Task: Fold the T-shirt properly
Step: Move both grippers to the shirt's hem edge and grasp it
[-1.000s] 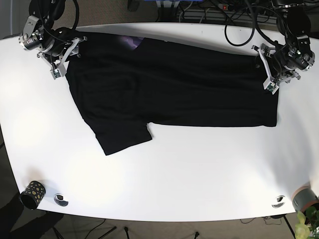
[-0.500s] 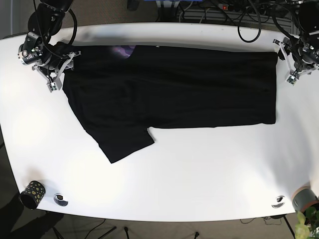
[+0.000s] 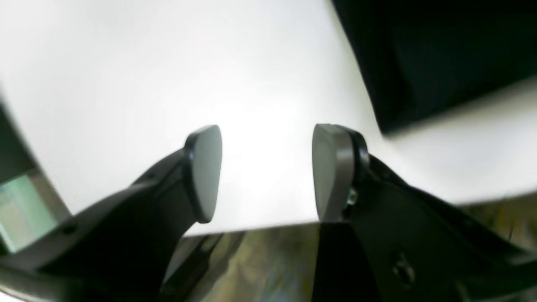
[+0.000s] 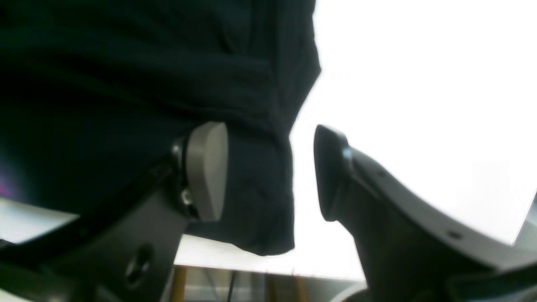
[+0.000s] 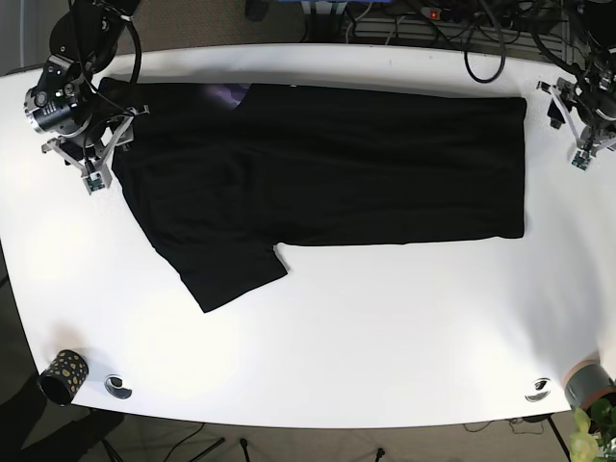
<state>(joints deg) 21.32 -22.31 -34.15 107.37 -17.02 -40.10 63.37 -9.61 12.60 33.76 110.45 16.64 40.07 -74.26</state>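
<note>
The black T-shirt lies spread across the far half of the white tabletop, folded lengthwise into a long band with one sleeve sticking out toward the near edge. Compared with half a second ago, the shirt has slid a little toward the base view's left, and its hem end now stops short of the tabletop's right side, leaving a strip of bare white there.

The left pincer has pulled farther out toward the tabletop's right edge and sits clear of the cloth. In its wrist view the left pincer has its pads spread apart with only bare tabletop between them (the shirt's corner shows dark above and to the right).

The right pincer has risen higher at the shirt's shoulder end than it was before. In its wrist view the right pincer is parted too, with the dark fabric edge hanging in the gap between the fingers but not pinched.

A speckled cup stands at the near left corner.
</note>
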